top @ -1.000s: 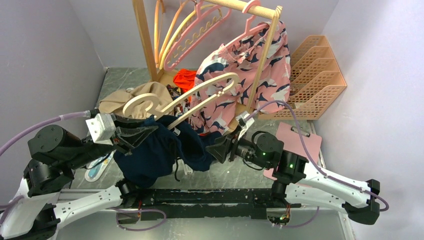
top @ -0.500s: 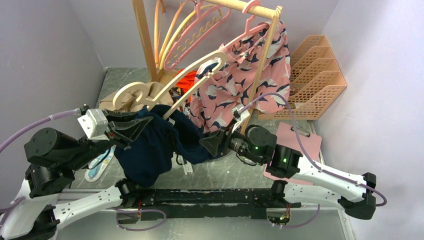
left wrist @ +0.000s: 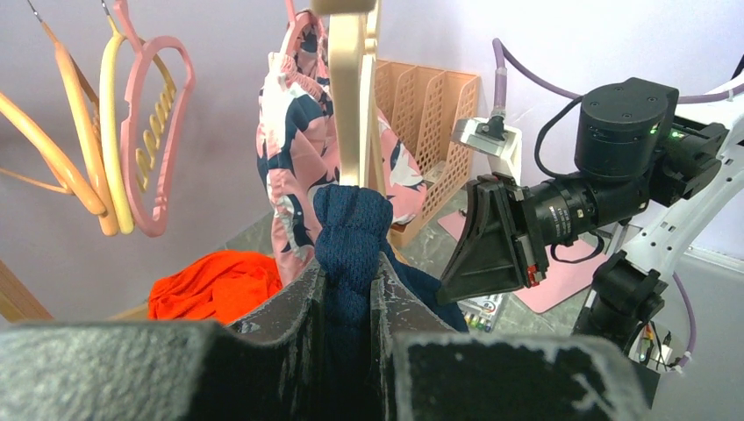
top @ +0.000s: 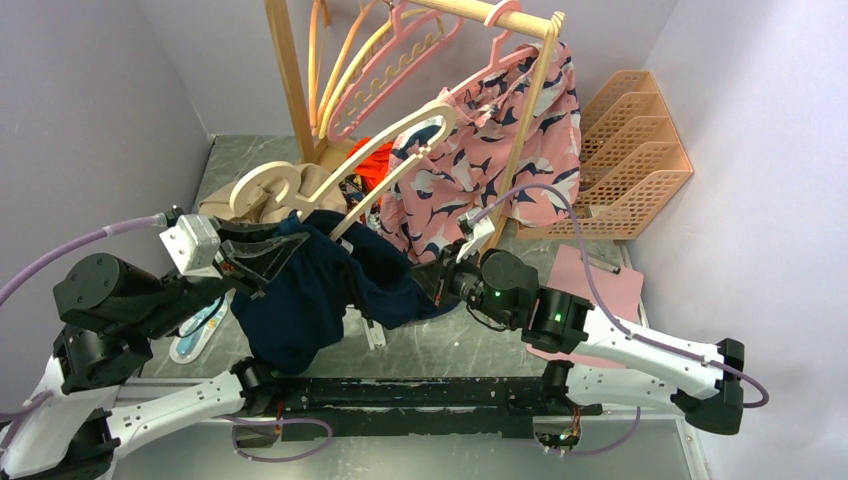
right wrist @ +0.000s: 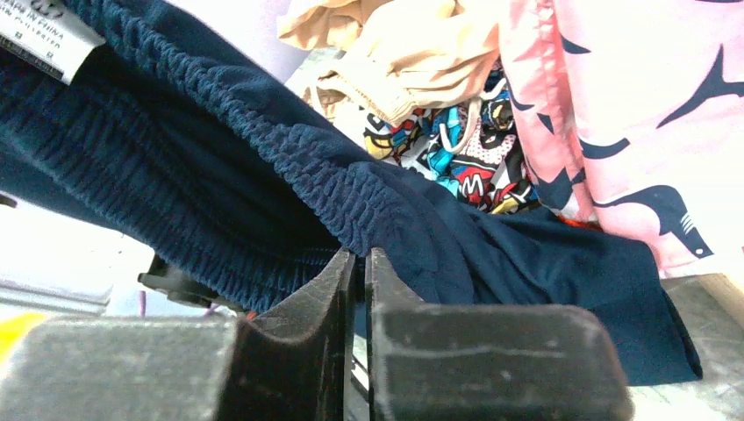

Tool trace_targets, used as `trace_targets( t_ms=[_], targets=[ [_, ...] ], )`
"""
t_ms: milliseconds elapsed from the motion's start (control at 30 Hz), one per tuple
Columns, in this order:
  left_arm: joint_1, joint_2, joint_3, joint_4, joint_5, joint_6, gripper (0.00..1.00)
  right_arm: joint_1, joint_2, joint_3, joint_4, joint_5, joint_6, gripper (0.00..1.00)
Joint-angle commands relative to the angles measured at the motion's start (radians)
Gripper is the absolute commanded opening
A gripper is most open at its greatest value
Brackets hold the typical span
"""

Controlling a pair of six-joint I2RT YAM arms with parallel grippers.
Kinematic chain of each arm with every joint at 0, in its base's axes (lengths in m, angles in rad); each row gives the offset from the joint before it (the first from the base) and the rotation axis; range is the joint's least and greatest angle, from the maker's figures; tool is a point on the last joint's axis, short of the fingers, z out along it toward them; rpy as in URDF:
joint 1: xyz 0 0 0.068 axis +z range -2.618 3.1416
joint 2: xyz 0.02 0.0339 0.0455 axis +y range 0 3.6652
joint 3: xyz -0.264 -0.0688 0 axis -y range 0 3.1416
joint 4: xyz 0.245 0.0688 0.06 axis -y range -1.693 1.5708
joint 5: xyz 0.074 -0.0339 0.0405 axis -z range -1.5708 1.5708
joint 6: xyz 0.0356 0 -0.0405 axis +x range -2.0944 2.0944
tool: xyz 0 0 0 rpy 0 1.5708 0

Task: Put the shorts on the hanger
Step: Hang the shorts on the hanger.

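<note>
Clamping a bunched fold of the shorts (left wrist: 351, 228), the left gripper (left wrist: 349, 276) had both fingers pressed on the navy fabric, and the cream hanger (left wrist: 353, 105) rose straight above that fold. Opposite it, the right gripper (right wrist: 358, 263) was pinched almost together on the elastic waistband, so the shorts hung stretched between the two arms above the table (top: 440, 345). Seen from above, the hanger lay tilted, hook toward the left arm, far end near the pink printed shorts (top: 490, 150) on the rack (top: 288, 80).
</note>
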Motion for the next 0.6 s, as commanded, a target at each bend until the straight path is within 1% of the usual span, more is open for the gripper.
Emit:
trace_targets(
  t_ms=[0,33,267,367,433,567],
  targets=[
    [-0.004,-0.016,0.02,0.082,0.022,-0.021,0.07,0.003,-0.018,0.036,-0.042,0.097,-0.03,0.02],
    [-0.004,-0.013,0.023,0.072,0.034,-0.024,0.07,0.002,-0.024,0.036,-0.056,0.122,-0.034,0.0],
    [-0.004,-0.011,0.008,-0.03,0.124,-0.066,0.07,0.001,-0.132,0.02,-0.165,0.322,-0.084,0.0],
    [-0.004,-0.02,-0.006,-0.059,0.193,-0.099,0.07,0.003,-0.183,0.033,-0.312,0.406,-0.072,0.0],
    [-0.004,-0.024,-0.012,-0.075,0.249,-0.114,0.07,0.001,-0.233,0.028,-0.395,0.422,-0.056,0.0],
    [-0.004,-0.022,-0.025,-0.121,0.308,-0.123,0.07,0.004,-0.307,0.029,-0.465,0.428,-0.02,0.0]
  ],
)
